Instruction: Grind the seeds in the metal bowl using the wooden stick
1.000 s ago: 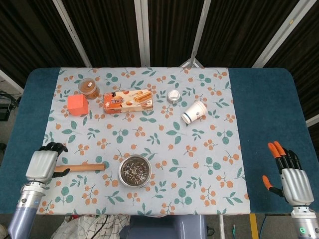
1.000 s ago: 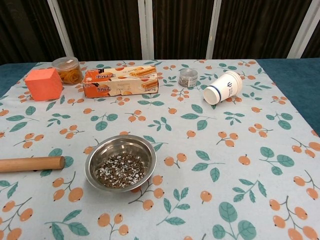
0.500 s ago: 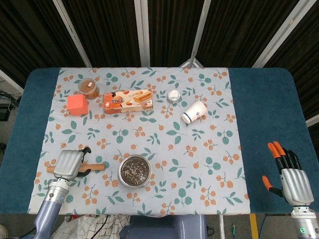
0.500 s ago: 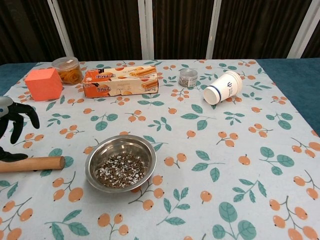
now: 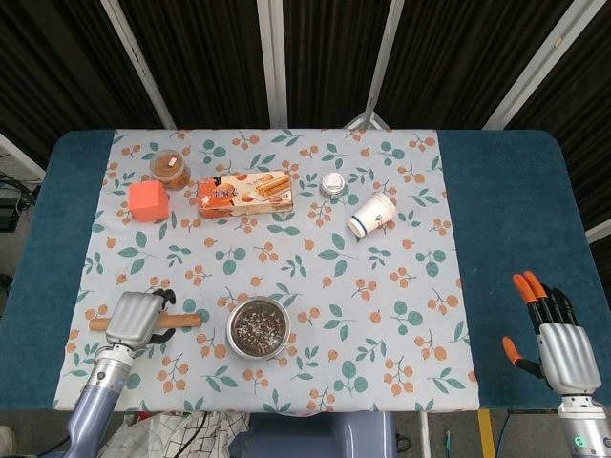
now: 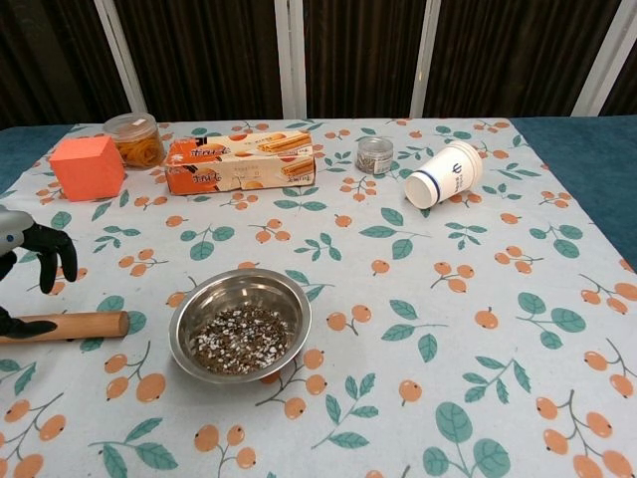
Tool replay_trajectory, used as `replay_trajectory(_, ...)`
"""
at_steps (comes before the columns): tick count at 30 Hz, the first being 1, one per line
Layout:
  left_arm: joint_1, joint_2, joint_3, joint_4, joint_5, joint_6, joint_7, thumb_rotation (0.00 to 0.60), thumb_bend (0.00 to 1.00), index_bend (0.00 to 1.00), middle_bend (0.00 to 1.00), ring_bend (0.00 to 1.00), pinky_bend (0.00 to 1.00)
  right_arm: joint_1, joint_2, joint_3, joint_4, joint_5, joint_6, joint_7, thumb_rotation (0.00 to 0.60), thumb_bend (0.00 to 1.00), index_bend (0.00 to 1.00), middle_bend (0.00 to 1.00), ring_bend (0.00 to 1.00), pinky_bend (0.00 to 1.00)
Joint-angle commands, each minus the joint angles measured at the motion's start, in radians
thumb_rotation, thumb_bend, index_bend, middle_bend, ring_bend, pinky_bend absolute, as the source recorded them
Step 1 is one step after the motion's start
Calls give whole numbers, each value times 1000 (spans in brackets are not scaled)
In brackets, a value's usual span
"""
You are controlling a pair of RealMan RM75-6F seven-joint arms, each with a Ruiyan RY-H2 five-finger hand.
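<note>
The wooden stick (image 5: 183, 320) (image 6: 75, 326) lies flat on the flowered cloth, left of the metal bowl (image 5: 258, 328) (image 6: 240, 321). The bowl holds dark and pale seeds (image 6: 239, 340). My left hand (image 5: 135, 319) (image 6: 28, 261) is over the stick's middle, fingers arched above it and thumb low beside it, not closed round it. The stick's middle is hidden under the hand in the head view. My right hand (image 5: 561, 346) hangs with fingers apart and empty, over the table's front right corner; the chest view does not show it.
Along the back stand an orange cube (image 5: 148, 201), a jar of orange snacks (image 5: 170, 167), a biscuit box (image 5: 244, 190), a small clear jar (image 5: 331, 184) and a paper cup (image 5: 371, 215) lying on its side. Blue table edge (image 5: 506, 239) borders the cloth.
My left hand came in from the left edge to sit over the stick, then sank slightly with its fingers curling down. The stick, bowl and right hand have not moved.
</note>
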Motion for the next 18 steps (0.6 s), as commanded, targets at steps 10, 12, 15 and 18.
replay_trajectory(10,-23,-56,15,42,-13,2,17,600,336,382,430,789,893,1,1,-1,0,-2,-1,4,600,367,0,0,0,0)
replay_trajectory(12,-27,-68,15,51,-20,1,22,600,336,382,430,789,893,1,1,-1,-1,-1,-1,6,600,367,0,0,0,0)
replay_trajectory(15,-35,-85,15,66,-32,0,36,600,348,382,426,789,893,1,2,-1,-2,-1,-2,7,600,367,0,0,0,0)
replay_trajectory(18,-43,-99,13,75,-49,-4,46,600,373,382,422,789,893,1,2,-1,-1,-1,-1,9,600,367,0,0,0,0)
